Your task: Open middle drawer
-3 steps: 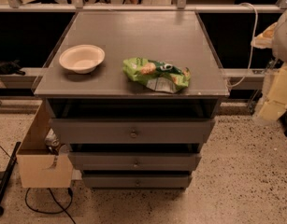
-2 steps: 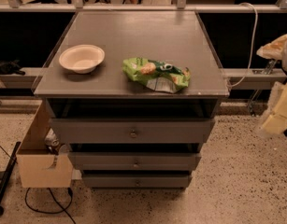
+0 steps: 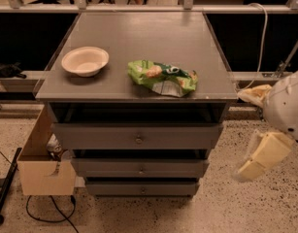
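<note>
The middle drawer [image 3: 140,168] is the medium-height grey front, second from the top of the cabinet, with a small round knob [image 3: 141,169]; its front lines up with the other fronts. Above it is a taller drawer front [image 3: 138,136] and below it a shorter one [image 3: 141,188]. My gripper [image 3: 253,164], cream-coloured under a white rounded arm housing [image 3: 286,106], hangs at the right edge of the camera view. It is to the right of the cabinet, higher than the middle drawer, and touches nothing.
On the cabinet top [image 3: 153,33] sit a white bowl [image 3: 85,60] and a green snack bag [image 3: 162,77]. An open cardboard box [image 3: 42,166] stands against the cabinet's left side, with black cables [image 3: 46,212] on the speckled floor. A rail runs behind.
My arm and gripper have dropped a little but remain above the level of the drawers, still off to the right. The drawers, bowl and bag have not moved.
</note>
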Available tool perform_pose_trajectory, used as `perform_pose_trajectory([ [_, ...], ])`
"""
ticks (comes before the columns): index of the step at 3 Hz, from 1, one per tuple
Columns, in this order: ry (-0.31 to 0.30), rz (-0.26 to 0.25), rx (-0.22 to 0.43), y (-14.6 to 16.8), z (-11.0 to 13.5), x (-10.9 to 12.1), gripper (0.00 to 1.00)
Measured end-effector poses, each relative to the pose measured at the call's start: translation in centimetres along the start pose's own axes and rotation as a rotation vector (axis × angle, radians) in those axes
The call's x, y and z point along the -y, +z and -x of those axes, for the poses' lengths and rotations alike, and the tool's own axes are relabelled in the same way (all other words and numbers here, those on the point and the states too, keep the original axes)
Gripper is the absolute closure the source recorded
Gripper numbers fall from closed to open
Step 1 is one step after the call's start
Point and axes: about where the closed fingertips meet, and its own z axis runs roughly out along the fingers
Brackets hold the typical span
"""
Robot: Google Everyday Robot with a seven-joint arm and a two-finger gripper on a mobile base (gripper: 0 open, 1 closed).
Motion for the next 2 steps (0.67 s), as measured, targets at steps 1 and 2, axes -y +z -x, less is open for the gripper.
perform_pose_trajectory([
  [1,-0.029,0.045,0.024,4.1,0.0,-1.2,0.0],
  [2,-0.063,0.076,0.02,7.6,-0.3,-2.6,0.0],
])
